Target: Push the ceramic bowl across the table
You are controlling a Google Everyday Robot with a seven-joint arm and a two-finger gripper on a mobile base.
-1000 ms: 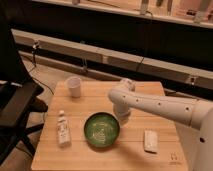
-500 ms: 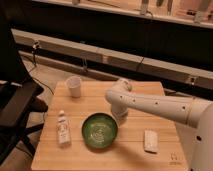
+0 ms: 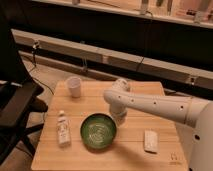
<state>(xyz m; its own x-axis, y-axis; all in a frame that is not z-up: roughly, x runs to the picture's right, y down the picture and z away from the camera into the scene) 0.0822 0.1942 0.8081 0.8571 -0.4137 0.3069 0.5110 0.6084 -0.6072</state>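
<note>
The green ceramic bowl [image 3: 98, 131] sits on the light wooden table [image 3: 90, 97], near its front middle. My white arm reaches in from the right, and my gripper [image 3: 119, 116] hangs down right beside the bowl's upper right rim, touching or almost touching it. The arm's wrist hides the fingers.
A small white cup [image 3: 74, 86] stands at the table's back left. A small white bottle [image 3: 63, 129] stands left of the bowl. A flat white packet [image 3: 150, 140] lies at the front right. A dark chair [image 3: 15, 107] stands left of the table.
The arm has moved slightly left, and the bowl has slid a little to the left and toward the front edge.
</note>
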